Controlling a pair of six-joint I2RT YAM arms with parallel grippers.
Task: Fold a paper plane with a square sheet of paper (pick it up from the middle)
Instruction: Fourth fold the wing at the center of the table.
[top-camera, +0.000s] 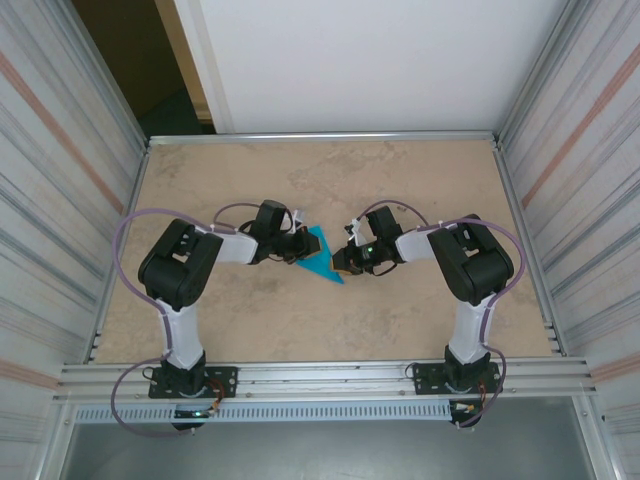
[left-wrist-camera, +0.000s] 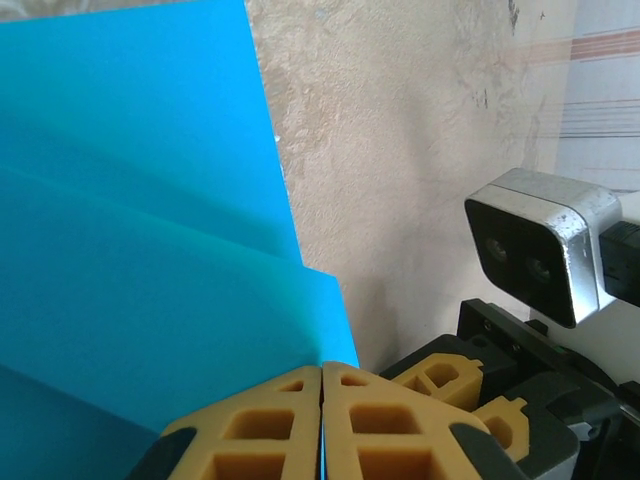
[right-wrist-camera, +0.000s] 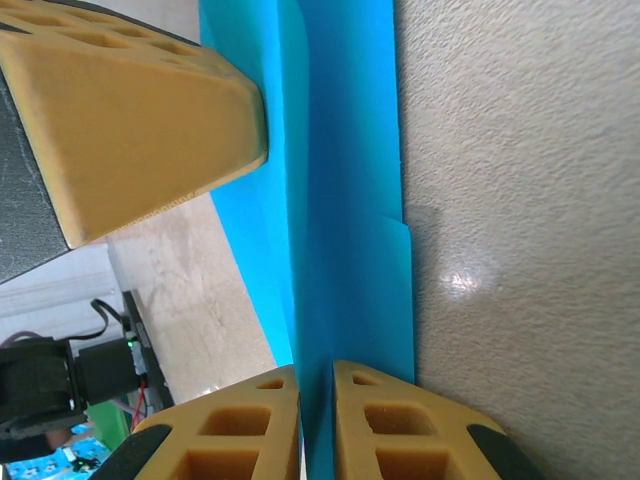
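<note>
The teal-blue sheet of paper (top-camera: 320, 256), folded into a narrow pointed shape with layered creases, is held at the table's middle between both arms. My left gripper (top-camera: 300, 245) is shut on one end. In the left wrist view its fingertips (left-wrist-camera: 322, 375) are pressed together with a thin edge of paper (left-wrist-camera: 150, 200) between them. My right gripper (top-camera: 345, 262) is on the opposite end. Its fingers (right-wrist-camera: 316, 375) stand very close with the upright fold of paper (right-wrist-camera: 340, 200) filling the narrow gap. The left gripper's yellow finger (right-wrist-camera: 140, 110) shows beside the paper.
The beige marbled table (top-camera: 420, 190) has striped walls on the left (top-camera: 60, 180) and right (top-camera: 590, 180). An aluminium rail (top-camera: 330, 375) carries the arm bases at the near edge. The right wrist's camera (left-wrist-camera: 540, 255) faces me, close to the left gripper.
</note>
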